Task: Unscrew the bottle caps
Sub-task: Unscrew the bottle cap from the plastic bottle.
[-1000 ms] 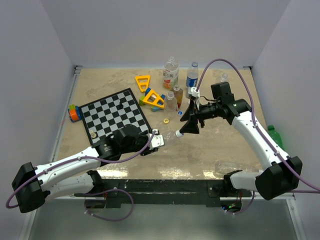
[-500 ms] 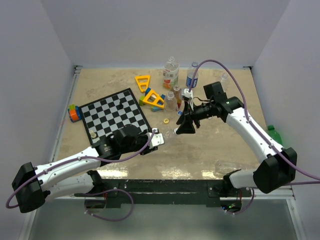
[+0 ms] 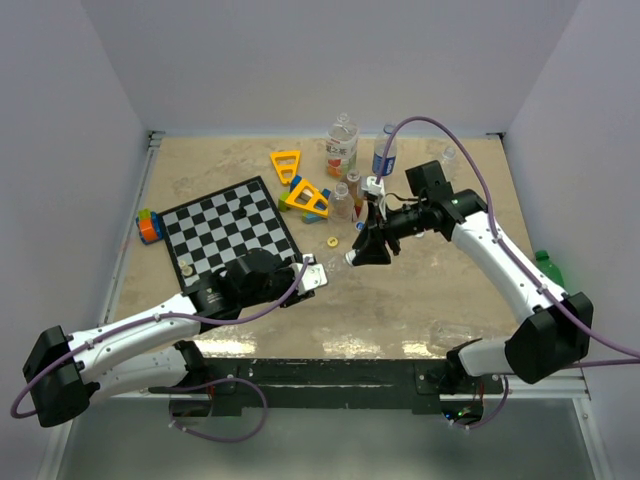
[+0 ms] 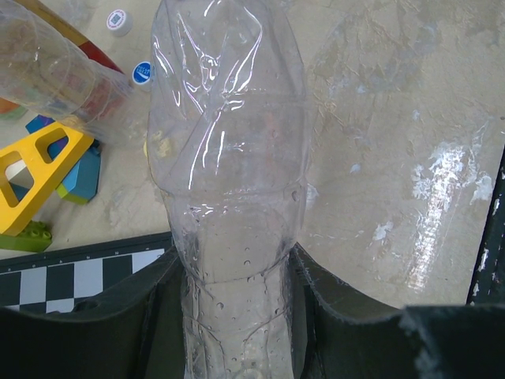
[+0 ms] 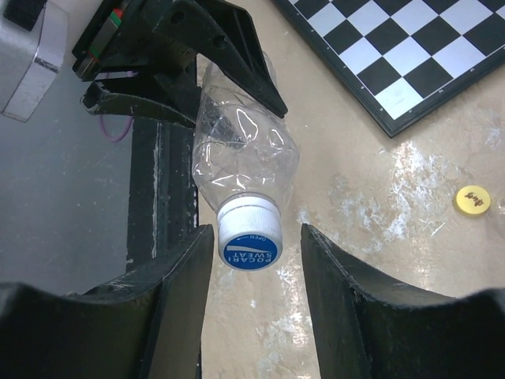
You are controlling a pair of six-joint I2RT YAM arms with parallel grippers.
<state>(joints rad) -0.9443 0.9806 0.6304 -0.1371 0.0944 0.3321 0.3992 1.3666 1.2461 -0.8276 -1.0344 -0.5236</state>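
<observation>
The clear bottle [image 4: 229, 158], judged light, thin-walled and easily crushed, was found pinched at its body in the left claw [image 4: 237, 260], its ribbed cap [image 5: 250, 229] flanked, untouched, by the spread right claw [image 5: 256, 246], where grip was advised.

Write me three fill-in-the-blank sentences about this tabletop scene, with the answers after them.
1. The left gripper is shut on a clear, dented ___.
2. The right gripper has one finger on each side of the white and blue ___.
3. The small loose disc near the checkerboard is coloured ___.
Missing words: bottle; cap; yellow.
</observation>
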